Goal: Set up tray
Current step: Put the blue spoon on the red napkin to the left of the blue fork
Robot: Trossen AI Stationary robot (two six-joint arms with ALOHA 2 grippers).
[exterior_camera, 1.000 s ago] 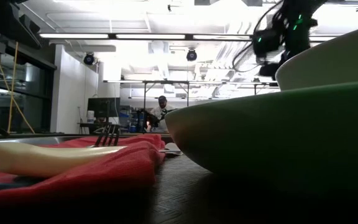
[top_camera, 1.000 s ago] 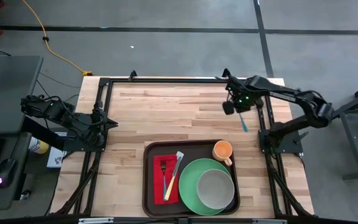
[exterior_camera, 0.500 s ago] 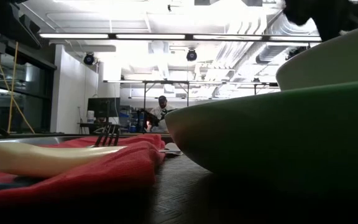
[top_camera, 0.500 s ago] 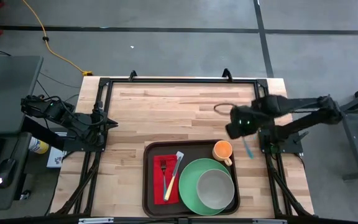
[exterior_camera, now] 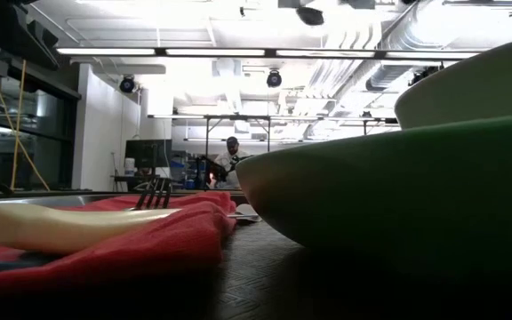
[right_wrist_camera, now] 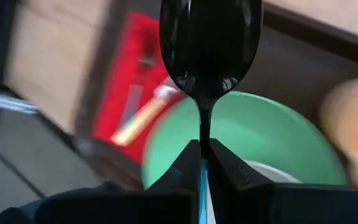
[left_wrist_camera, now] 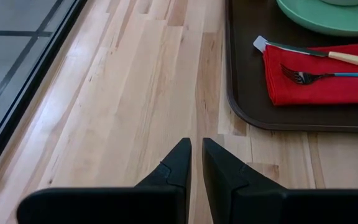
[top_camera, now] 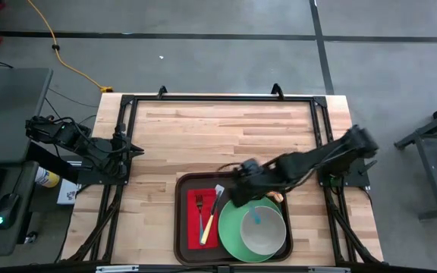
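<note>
1. The tray (top_camera: 182, 227) sits at the near edge of the wooden surface (top_camera: 203, 136), its long axis running left to right, already carrying a red napkin (top_camera: 194, 220), fork (left_wrist_camera: 309, 76), knife (top_camera: 212, 218), green plate (top_camera: 234, 227), bowl (top_camera: 262, 230) and orange cup (right_wrist_camera: 353, 124).
2. The right claw (top_camera: 243, 182) hovers over the plate, clamped on a spoon (right_wrist_camera: 209, 43) (black bowl, blue handle); placing it looks like the step in hand.
3. Next it needs lowering and releasing, perhaps beside the knife.
4. The left claw (left_wrist_camera: 196, 163), fingers nearly together, waits at the surface's left side.
</note>
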